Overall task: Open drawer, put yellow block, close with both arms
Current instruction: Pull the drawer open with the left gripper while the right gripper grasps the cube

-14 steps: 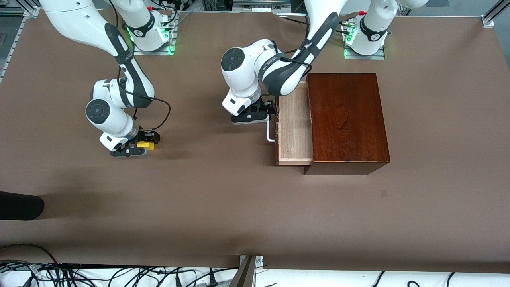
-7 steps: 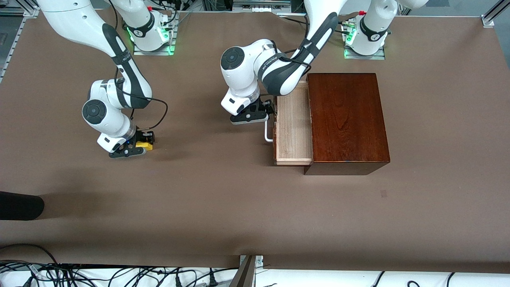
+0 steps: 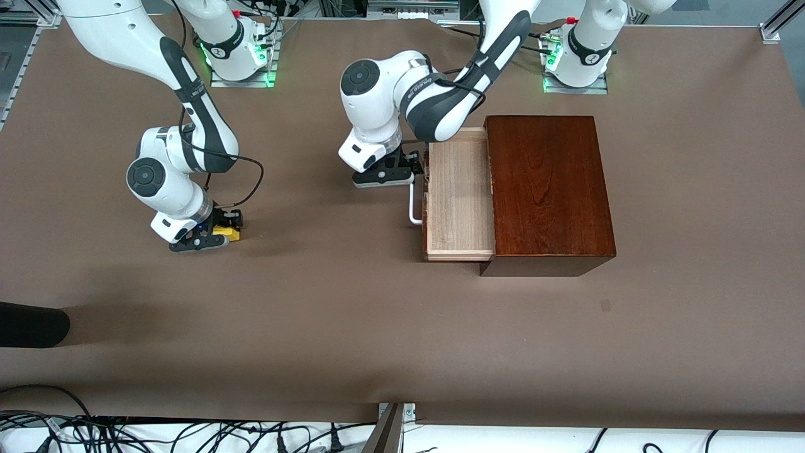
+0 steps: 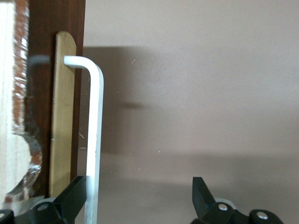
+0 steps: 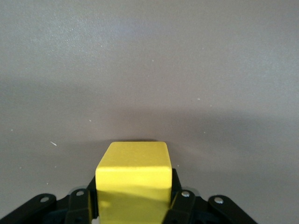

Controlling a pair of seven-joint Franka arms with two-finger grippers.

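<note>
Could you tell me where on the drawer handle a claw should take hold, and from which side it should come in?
Grip the straight white bar of the handle, standing off the drawer front. Come from above, one finger in the gap between bar and front, one outside: the bar is thin and runs level along the front. The open left claw already straddles it this way. The right claw holds the block.

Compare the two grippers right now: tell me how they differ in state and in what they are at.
The right gripper is shut on the yellow block, low at the right arm's end of the table; the left gripper is open, one finger hooked inside the drawer handle. The right gripper clamps its object between both fingers; the left gripper clamps nothing. Both are black, two-fingered and point down.
</note>
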